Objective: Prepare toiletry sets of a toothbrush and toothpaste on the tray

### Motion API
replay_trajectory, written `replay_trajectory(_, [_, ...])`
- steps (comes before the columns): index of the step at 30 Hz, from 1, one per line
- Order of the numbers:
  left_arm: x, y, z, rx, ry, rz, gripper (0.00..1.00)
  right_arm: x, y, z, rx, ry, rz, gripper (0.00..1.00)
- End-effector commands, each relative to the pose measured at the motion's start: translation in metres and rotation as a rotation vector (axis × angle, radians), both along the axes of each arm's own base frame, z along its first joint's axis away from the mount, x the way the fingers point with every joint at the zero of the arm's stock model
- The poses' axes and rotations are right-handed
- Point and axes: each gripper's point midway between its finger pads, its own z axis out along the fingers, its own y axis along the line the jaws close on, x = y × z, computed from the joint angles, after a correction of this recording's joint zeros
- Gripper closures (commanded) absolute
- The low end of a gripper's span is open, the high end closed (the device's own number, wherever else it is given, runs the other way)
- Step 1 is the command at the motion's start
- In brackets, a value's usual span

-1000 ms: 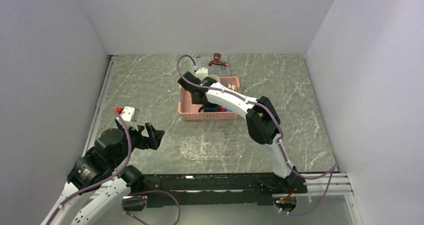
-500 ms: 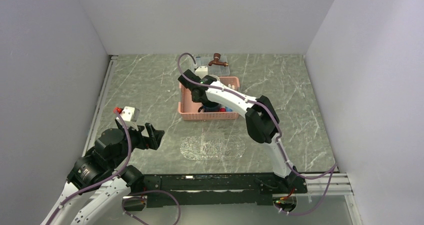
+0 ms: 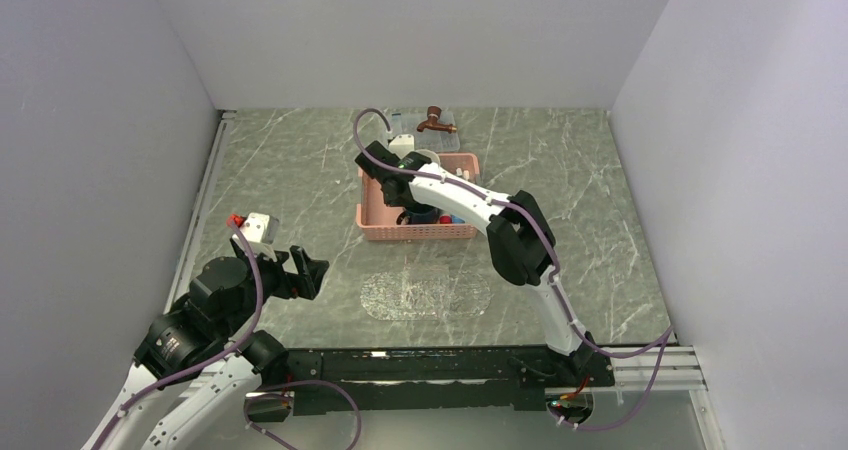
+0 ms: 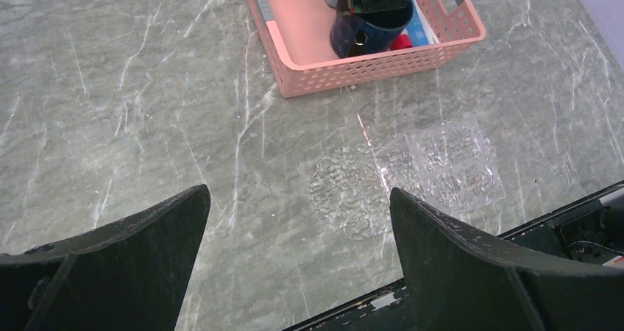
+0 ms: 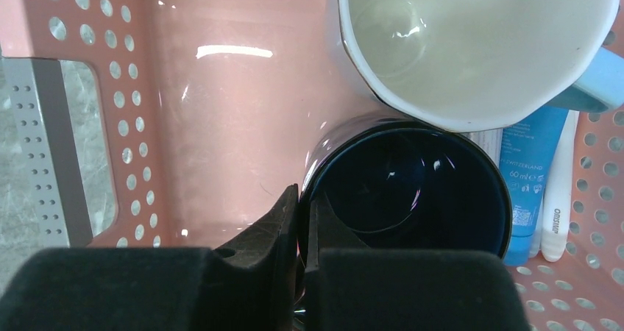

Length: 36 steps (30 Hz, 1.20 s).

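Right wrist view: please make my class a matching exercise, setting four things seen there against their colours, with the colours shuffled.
Things:
1. basket
2. nearer mug
3. toothpaste
4. toothbrush

Colours:
a. white
b. pink
c. light blue
d. dark blue

Pairs: 1-b; 2-d; 3-c; 4-a

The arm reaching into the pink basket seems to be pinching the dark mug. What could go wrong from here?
1. The right gripper pinches only the thin rim of the dark blue mug, so the mug might tilt or slip if lifted.
2. The white mug appears to press against it and could topple or get dragged.
3. The toothpaste and toothbrush lie beside that mug and might get shoved.
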Motion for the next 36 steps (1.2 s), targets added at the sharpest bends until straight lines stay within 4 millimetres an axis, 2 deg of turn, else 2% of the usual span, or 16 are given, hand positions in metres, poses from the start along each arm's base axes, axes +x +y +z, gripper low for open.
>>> replay_trajectory(1, [0.001, -0.001, 0.009, -0.019, -0.033, -0.003, 0.01, 0.007, 0.005, 0.017, 0.04, -0.033, 0.002, 1.0])
replay_trajectory(6, [0.002, -0.001, 0.008, -0.019, -0.032, -0.002, 0.01, 0.011, 0.009, 0.046, 0.088, -0.087, 0.014, 1.0])
replay_trajectory(12, [0.001, -0.001, 0.009, -0.019, -0.033, -0.004, 0.01, 0.013, 0.013, 0.091, 0.129, -0.173, 0.025, 1.0])
replay_trajectory(20, [0.001, -0.001, 0.008, -0.018, -0.031, -0.004, 0.01, 0.012, 0.016, 0.133, 0.151, -0.253, 0.025, 1.0])
replay_trajectory(27, [0.002, -0.002, 0.008, -0.016, -0.03, -0.006, 0.01, 0.0, 0.018, 0.167, 0.163, -0.305, 0.041, 1.0])
replay_trajectory(36, [0.002, -0.002, 0.007, -0.015, -0.027, -0.006, 0.01, -0.032, 0.003, 0.21, 0.139, -0.358, 0.131, 1.0])
